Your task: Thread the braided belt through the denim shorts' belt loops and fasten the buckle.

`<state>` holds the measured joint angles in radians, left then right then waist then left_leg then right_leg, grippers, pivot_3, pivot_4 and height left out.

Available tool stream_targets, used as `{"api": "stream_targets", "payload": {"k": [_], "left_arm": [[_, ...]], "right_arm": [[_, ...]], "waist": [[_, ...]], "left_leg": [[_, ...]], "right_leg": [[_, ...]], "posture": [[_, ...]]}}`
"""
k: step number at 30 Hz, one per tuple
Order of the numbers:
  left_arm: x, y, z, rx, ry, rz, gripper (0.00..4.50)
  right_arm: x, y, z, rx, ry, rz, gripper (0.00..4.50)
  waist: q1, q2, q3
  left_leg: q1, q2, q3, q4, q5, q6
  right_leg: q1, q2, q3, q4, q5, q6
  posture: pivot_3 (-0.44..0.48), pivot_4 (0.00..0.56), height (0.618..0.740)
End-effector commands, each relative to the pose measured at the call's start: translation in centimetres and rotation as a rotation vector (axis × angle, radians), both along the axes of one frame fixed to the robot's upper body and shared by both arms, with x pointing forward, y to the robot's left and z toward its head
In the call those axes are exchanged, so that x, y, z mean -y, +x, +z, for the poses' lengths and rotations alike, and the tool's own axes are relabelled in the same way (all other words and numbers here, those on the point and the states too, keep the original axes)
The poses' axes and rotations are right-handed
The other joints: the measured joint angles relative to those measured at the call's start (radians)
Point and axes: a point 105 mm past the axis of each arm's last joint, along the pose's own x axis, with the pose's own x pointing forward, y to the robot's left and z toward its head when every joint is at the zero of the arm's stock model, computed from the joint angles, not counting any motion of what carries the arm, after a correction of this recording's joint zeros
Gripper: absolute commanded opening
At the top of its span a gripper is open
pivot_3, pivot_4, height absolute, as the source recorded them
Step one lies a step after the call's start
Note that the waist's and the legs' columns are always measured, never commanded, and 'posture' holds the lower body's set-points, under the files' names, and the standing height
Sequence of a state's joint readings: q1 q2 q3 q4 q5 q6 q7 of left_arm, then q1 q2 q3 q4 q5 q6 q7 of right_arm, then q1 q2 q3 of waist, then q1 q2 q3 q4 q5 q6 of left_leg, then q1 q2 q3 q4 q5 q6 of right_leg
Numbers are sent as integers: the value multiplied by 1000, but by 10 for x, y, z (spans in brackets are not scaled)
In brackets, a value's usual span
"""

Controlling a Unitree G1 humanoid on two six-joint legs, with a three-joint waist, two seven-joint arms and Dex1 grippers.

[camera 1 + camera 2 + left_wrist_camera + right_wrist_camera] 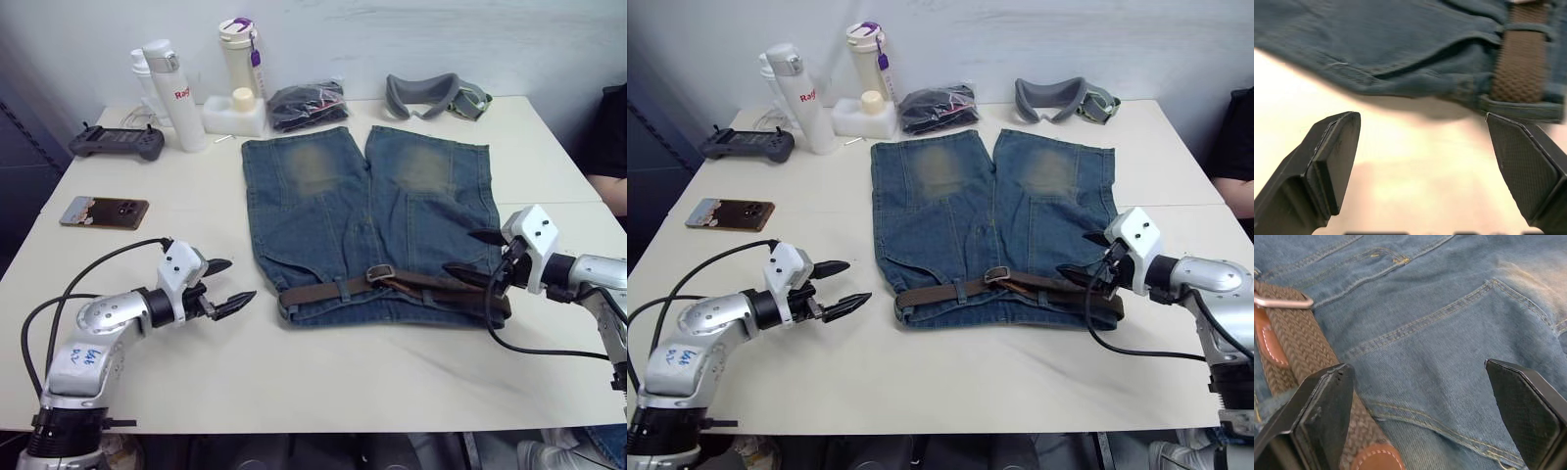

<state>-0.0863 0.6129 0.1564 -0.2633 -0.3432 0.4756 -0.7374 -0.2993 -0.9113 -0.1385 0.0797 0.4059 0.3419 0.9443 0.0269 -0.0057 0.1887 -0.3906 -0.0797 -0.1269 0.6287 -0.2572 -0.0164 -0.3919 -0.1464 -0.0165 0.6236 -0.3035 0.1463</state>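
Note:
The denim shorts (372,211) lie flat mid-table, waistband toward me, legs pointing away. The braided belt (338,289) runs along the waistband under denim belt loops (1520,30), and its buckle (380,273) sits near the middle with the belt's tan leather-tipped end (1264,340) beside it. My left gripper (225,286) hovers open over bare table just left of the waistband's left end. Over the right end of the waistband, my right gripper (472,257) is open, one of its fingers (1322,411) above the belt (1298,350).
At the back stand three bottles (176,93), a white block (235,113), a black bundled cloth (309,103) and grey goggles (431,95). A game controller (118,142) and a phone (103,211) lie at the left. A person's dark sleeve (612,147) is at the right edge.

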Motion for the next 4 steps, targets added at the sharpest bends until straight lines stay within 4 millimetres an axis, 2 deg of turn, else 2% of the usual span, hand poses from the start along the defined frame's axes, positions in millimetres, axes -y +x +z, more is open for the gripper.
{"api": "stream_targets", "payload": {"k": [1, 4], "left_arm": [[-2, -3, 12, 79, -6, 25, 4456], [-3, -5, 7, 81, -6, 40, 4456]], "right_arm": [[6, -5, 17, 63, 13, -24, 4500], [9, -9, 16, 67, 20, -42, 4500]], "waist": [[-1, 0, 0], [-1, 0, 0]], "left_leg": [[0, 0, 1, 0, 0, 0], [0, 2, 3, 0, -3, 0]], "right_leg": [[0, 0, 1, -1, 0, 0], [-1, 1, 2, -2, 0, 0]], "posture": [[0, 150, 740], [0, 150, 740]]}}
